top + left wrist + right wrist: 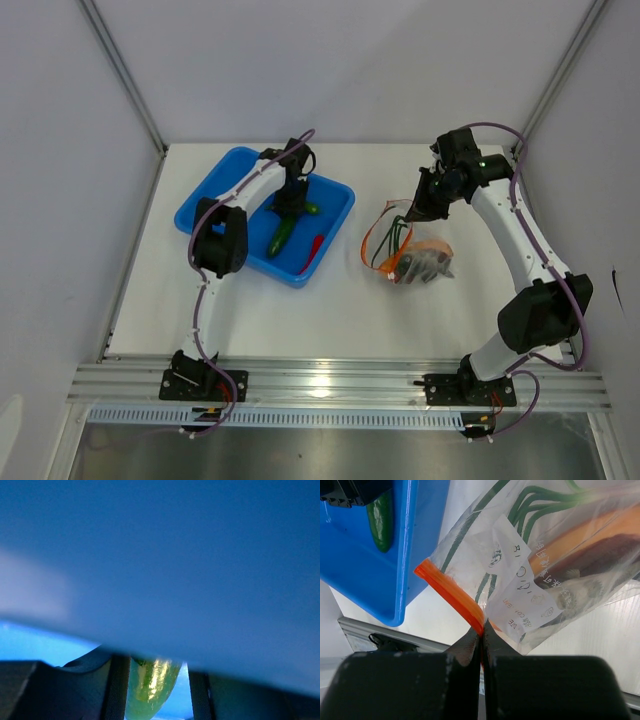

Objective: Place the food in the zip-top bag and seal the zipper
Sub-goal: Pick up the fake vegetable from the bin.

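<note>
The blue tray (213, 192) holds a cucumber and a red chili (312, 252). My left gripper (290, 203) is down in the tray. In the left wrist view its jaws (157, 685) stand either side of a cucumber; the left pad touches the cucumber and a gap shows on the right. My right gripper (482, 632) is shut on the zipper (449, 591), holding up the mouth of the zip-top bag (415, 258). Inside the bag (520, 575) lie a green onion (540, 500), an orange and purple slice (585, 537) and a grey piece.
The tray (407, 555) sits left of the bag, with a cucumber near its edge. White walls with metal posts close in the table on three sides. A metal rail runs along the near edge.
</note>
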